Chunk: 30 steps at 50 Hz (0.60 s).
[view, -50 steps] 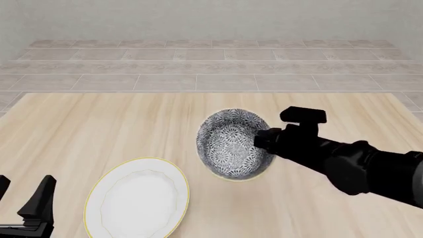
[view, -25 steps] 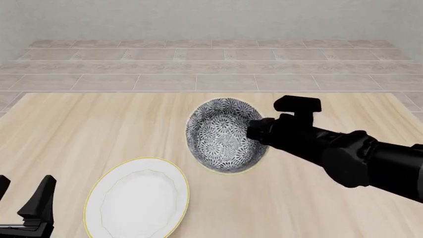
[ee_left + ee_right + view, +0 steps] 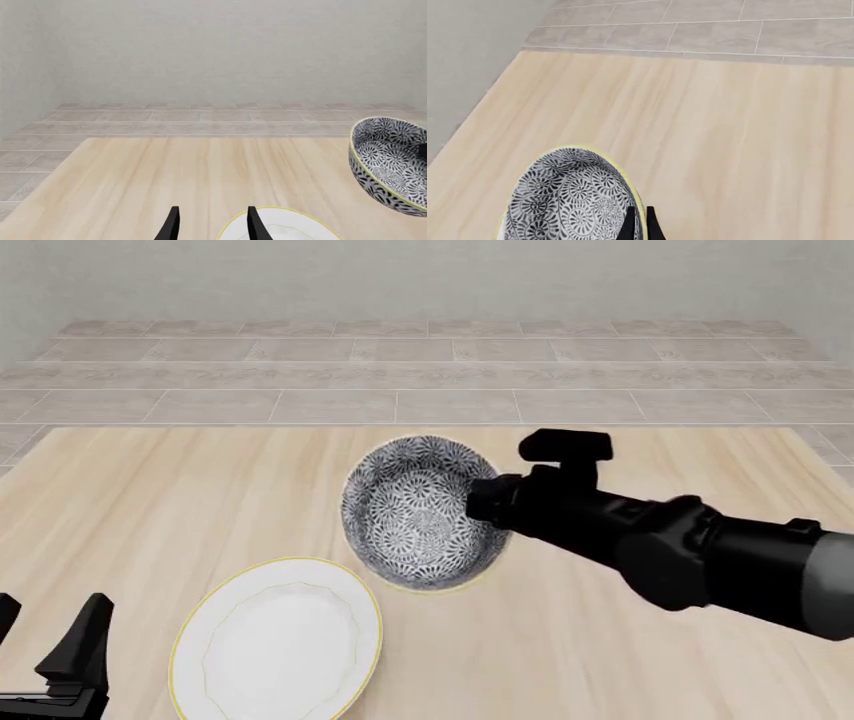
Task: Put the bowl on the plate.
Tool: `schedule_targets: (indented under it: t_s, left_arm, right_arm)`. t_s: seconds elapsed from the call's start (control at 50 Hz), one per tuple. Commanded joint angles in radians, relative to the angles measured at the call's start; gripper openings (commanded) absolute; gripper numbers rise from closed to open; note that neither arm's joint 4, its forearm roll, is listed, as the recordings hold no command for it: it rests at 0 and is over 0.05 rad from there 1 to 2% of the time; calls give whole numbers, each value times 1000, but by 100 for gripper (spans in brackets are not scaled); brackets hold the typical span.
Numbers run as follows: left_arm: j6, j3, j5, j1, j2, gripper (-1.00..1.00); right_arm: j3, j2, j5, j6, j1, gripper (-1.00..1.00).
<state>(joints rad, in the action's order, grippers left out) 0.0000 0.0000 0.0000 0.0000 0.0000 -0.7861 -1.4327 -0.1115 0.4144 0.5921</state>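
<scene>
At the near left corner of the worktop (image 3: 134,500) the left claw (image 3: 51,645) rests low with its two fingers spread apart, holding nothing. Just to its right lies the plate (image 3: 278,640), flat on the wood and bare. Beyond the plate's far right edge the bowl (image 3: 416,512) is tilted, its patterned inside facing the camera, raised off the worktop. The right claw (image 3: 639,223) is pinched tight on the bowl's right rim, one finger inside and one outside, and its black arm (image 3: 667,550) reaches in from the right
</scene>
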Motion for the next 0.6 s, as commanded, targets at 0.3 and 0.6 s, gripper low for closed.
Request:
schedule_targets:
  t_s: [0.3,0.6]
  left_arm:
    - [0,0,0,0,0,100]
    - [0,0,0,0,0,100]
  right_arm:
    - [-96,-57,9,0,65,-100]
    - [-161,-103,33,-3,120,-100]
